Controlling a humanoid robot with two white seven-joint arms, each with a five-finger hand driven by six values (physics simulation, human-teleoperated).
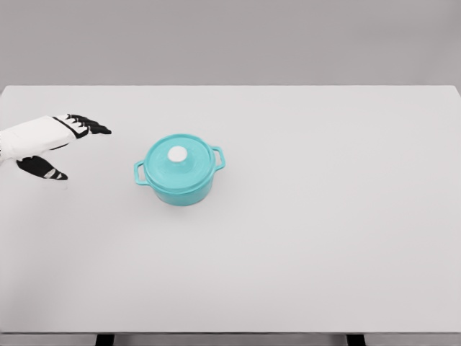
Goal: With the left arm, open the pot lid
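Item: you are looking at a teal pot [178, 173], lid [178, 160] sitting closed, on the surface [324, 231]; left hand [54, 140] is hovering apart, fingers released.

Teal two-handled pot [178, 173] sits upright left of table centre, white-knobbed lid [178, 155] on.

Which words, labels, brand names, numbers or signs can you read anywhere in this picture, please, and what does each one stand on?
None: no text, number or sign shows anywhere.
Pot: plain teal, no brand or label.
Lid: plain teal, with a blank white knob.
Table: plain white, unmarked.
Left hand: white with black fingers, no lettering.
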